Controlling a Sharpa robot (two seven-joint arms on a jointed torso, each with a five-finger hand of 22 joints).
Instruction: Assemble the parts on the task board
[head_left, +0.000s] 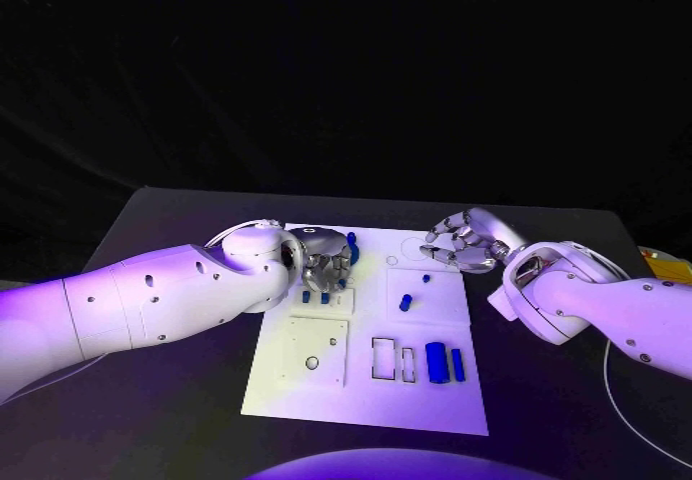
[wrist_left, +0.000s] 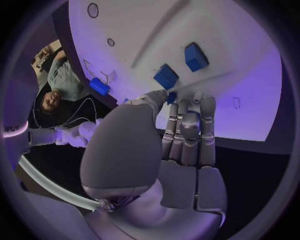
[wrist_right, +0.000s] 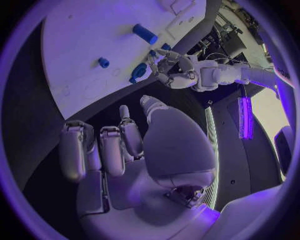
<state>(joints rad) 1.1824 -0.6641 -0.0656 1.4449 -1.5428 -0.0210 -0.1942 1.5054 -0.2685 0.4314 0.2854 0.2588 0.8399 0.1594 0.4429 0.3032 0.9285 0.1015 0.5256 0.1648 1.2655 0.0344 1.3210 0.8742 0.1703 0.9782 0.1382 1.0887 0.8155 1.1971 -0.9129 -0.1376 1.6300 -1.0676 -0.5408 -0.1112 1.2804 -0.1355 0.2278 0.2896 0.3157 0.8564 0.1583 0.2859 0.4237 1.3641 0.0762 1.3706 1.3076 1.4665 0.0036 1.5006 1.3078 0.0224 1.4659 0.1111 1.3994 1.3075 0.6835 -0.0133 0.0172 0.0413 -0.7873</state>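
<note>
Blue blocky parts (head_left: 444, 362) lie on flat white task board (head_left: 325, 400); left hand (head_left: 320, 262) fingers (wrist_left: 187, 132) pressed together touching one; right hand (head_left: 459, 244) fingers (wrist_right: 103, 150) curled, empty.

In the head view the left hand (head_left: 320, 258) covers the task board (head_left: 368, 400) beneath it, but two blue blocks (head_left: 315, 297) there show in full below the fingers. Whether that hand grips the blue piece (head_left: 352, 241) at its far side cannot be told. The small parts (head_left: 407, 301) mid-board are a blue cylinder lying on its side and a smaller blue peg.
</note>
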